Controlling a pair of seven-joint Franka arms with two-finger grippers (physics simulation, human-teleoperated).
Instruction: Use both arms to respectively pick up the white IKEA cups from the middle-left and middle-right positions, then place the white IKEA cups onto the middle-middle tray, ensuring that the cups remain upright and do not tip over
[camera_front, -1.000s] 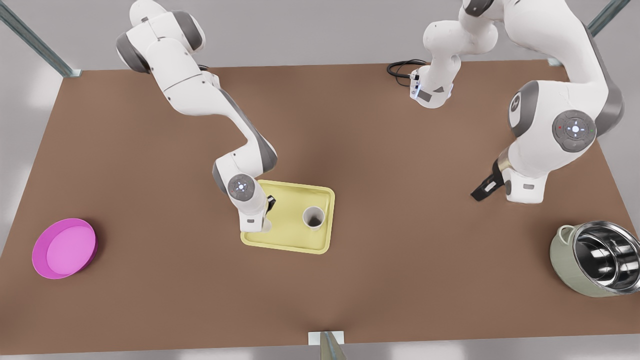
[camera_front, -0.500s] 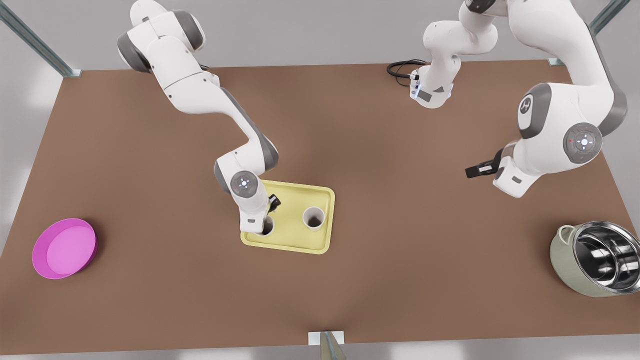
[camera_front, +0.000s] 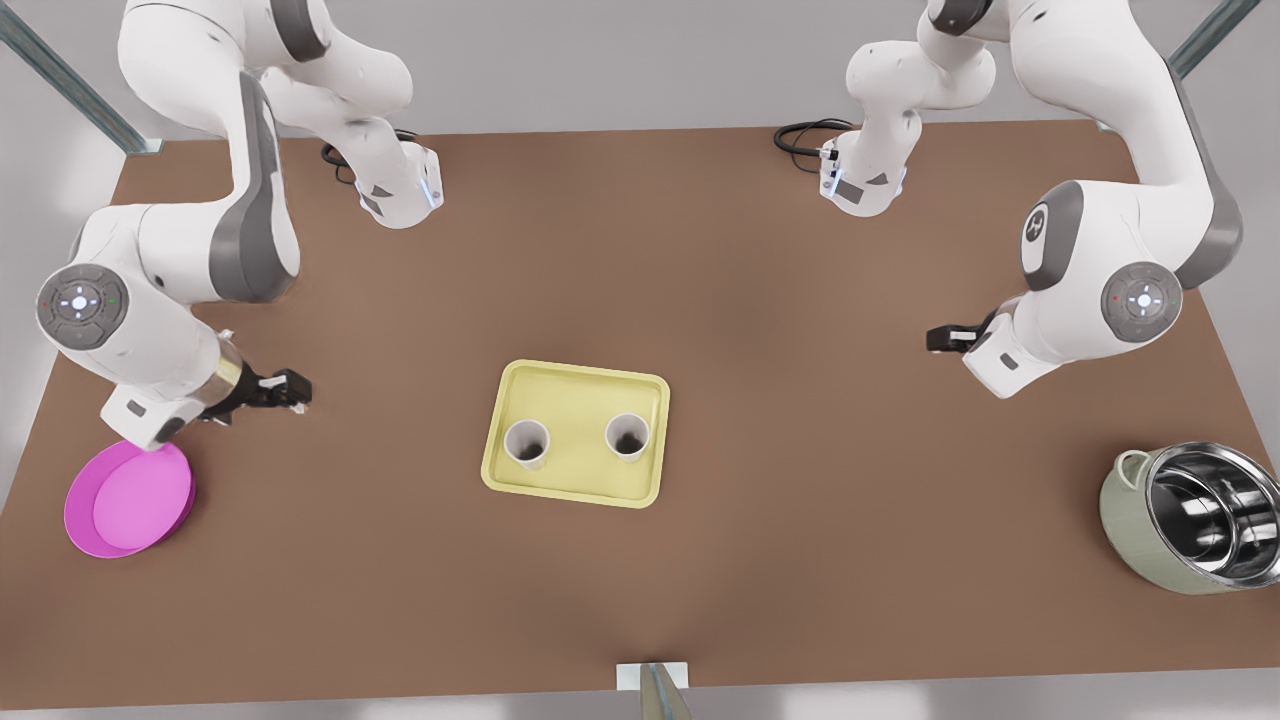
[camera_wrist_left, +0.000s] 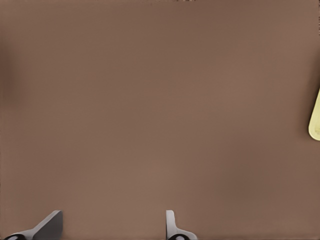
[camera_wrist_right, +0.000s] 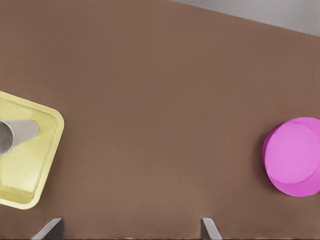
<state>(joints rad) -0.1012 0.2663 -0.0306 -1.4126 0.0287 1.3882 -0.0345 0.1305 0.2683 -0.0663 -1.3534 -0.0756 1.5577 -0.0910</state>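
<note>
White IKEA cups (camera_front: 527, 443): upright, side by side on tray (camera_front: 580, 385);
Left gripper (camera_front: 295, 388): spread, empty; arm folded far from magenta bowl (camera_front: 125, 500);
Right gripper (camera_front: 940, 338): spread, empty; arm bent

Two glossy white jointed arms (camera_front: 190, 250) with grey joint panels, round lit wrist discs, small black two-finger grippers (camera_front: 290, 390).

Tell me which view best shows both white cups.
The front view: both white cups stand upright, apart, on the tray, with the left gripper and right gripper off to either side. The right wrist view catches one cup at its edge; the left wrist view reaches a sliver of tray.
</note>
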